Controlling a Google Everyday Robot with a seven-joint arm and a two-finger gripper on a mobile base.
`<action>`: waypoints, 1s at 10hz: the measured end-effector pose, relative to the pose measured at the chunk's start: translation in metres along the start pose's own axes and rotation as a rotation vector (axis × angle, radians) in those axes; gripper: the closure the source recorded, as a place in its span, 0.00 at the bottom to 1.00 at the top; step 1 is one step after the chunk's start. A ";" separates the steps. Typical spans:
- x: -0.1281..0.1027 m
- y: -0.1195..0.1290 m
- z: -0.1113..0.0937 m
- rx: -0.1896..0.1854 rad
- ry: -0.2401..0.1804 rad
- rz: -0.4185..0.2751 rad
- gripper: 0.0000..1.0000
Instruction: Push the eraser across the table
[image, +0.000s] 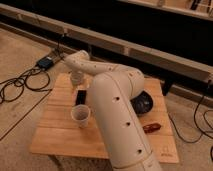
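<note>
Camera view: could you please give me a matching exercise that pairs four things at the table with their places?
Things:
1. eraser
2. paper cup
3. dark bowl
4. gripper

Places:
a. on the right part of the table, beside the arm
b. over the table's far left part
c. lying flat between gripper and cup
d. standing upright, just nearer than the eraser

Pairs: 1-c, 2-d, 3-a, 4-b.

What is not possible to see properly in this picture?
Camera view:
- Gripper, just beyond the eraser on the table: how high it is above the table, too small to tell.
- Dark bowl: its left part hidden behind the arm.
- Brown object by the arm: too small to identify.
</note>
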 end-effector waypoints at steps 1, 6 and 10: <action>-0.006 0.002 0.003 -0.005 0.004 -0.005 0.35; -0.028 0.007 0.016 -0.015 0.006 -0.021 0.35; -0.033 -0.002 0.031 0.008 0.020 -0.017 0.35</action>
